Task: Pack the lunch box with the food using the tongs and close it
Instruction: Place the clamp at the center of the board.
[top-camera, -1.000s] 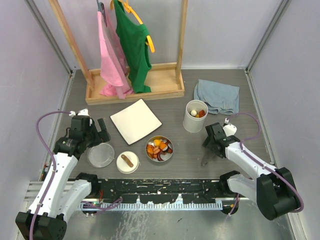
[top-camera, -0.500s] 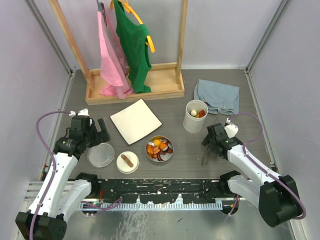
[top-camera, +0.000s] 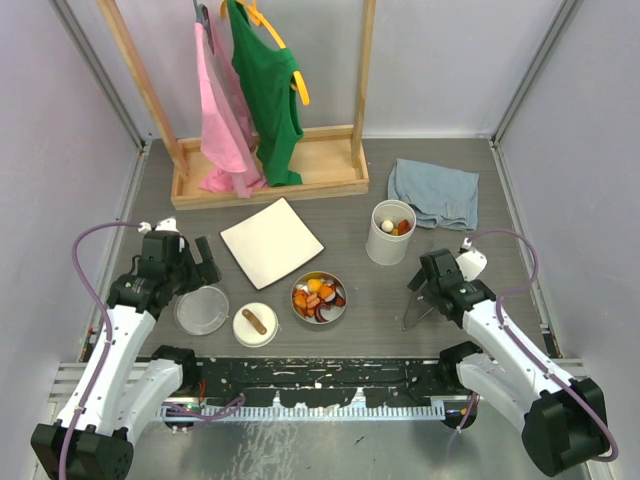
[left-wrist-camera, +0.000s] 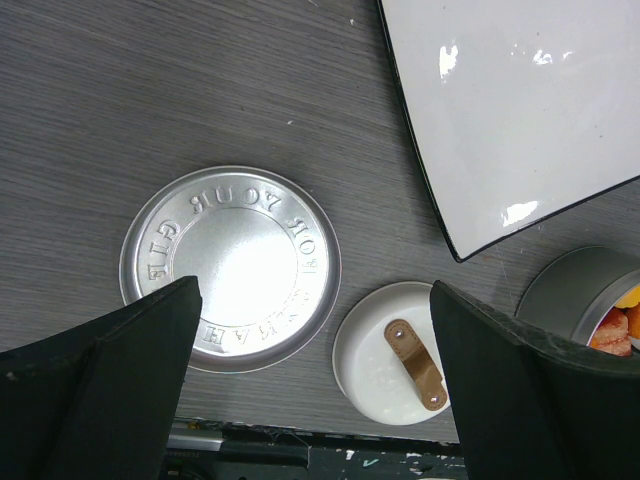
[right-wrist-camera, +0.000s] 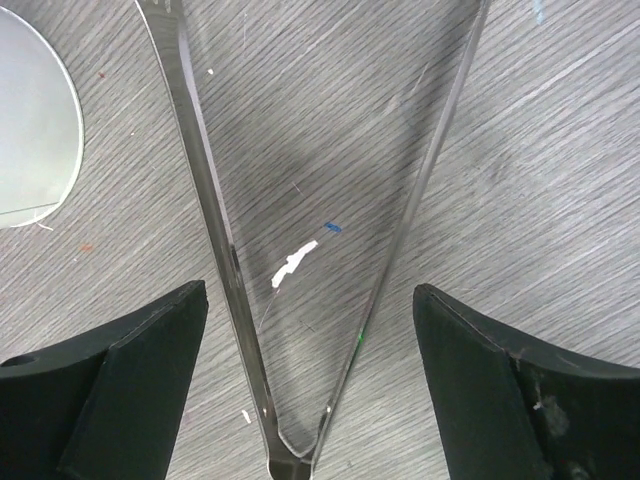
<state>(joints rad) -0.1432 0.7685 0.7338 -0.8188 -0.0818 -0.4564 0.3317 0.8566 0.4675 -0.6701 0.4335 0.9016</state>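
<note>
while tongs (right-wrist-camera: 222, 240) lie on woodgrain table (top-camera: 370, 300) | left tool (left-wrist-camera: 315, 292), right tool (right-wrist-camera: 308, 292) released | pale walls (top-camera: 590, 150)

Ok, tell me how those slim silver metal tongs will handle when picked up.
The slim silver metal tongs look polished and thin, so probably light and slippery. Their arms splay in a V inside the open right gripper, so a squeeze likely springs them together. Lying flat on the grey table, they may skid if nudged.
</note>
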